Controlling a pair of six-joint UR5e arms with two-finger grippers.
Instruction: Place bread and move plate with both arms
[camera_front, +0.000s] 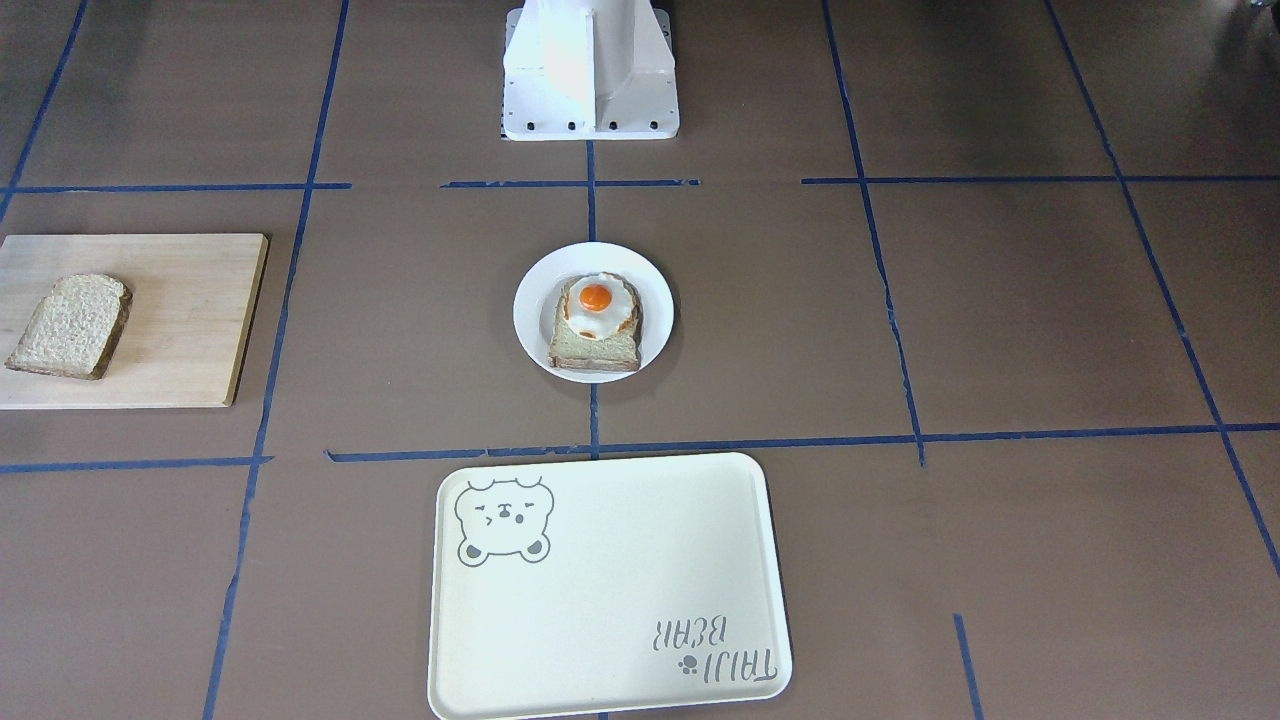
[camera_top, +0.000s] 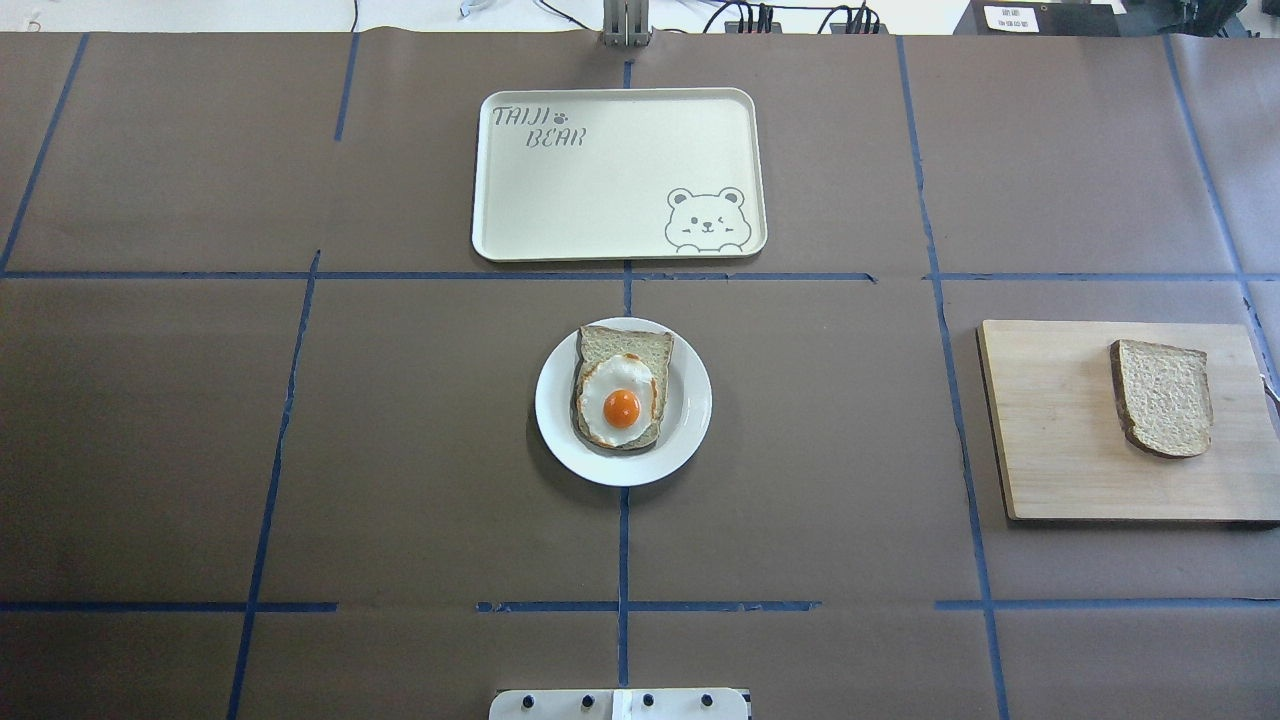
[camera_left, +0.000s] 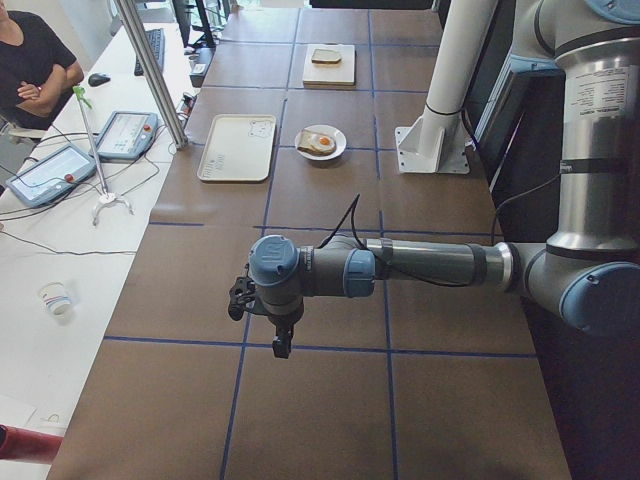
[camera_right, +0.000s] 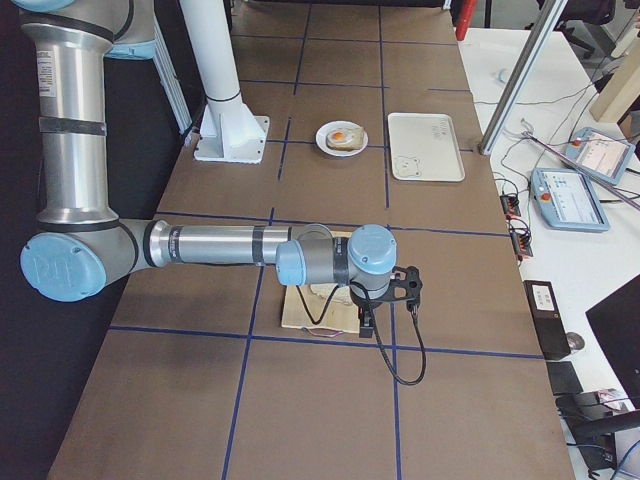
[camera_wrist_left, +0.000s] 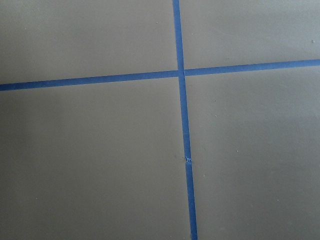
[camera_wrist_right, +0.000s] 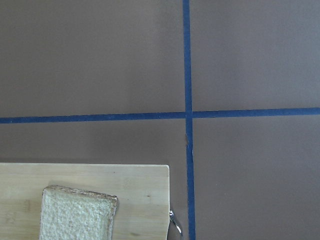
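Observation:
The bread (camera_top: 1162, 397) lies flat on a wooden board (camera_top: 1050, 430) on my right side; it also shows in the front view (camera_front: 70, 325) and the right wrist view (camera_wrist_right: 77, 215). The white plate (camera_top: 690, 410) stands at the table's middle (camera_front: 530, 310) and bears a toast slice with a fried egg (camera_top: 620, 400). My right gripper (camera_right: 367, 325) hangs near the board's outer end, beside the bread. My left gripper (camera_left: 282, 346) hangs over bare table far from the plate. Each shows only in a side view, so I cannot tell whether it is open or shut.
A cream tray with a bear drawing (camera_top: 600, 190) lies beyond the plate, on the operators' side. The white pedestal (camera_front: 590, 70) stands at the robot's edge. A side table with pendants and cables (camera_left: 60, 170) runs along the far edge, with a seated person (camera_left: 30, 60).

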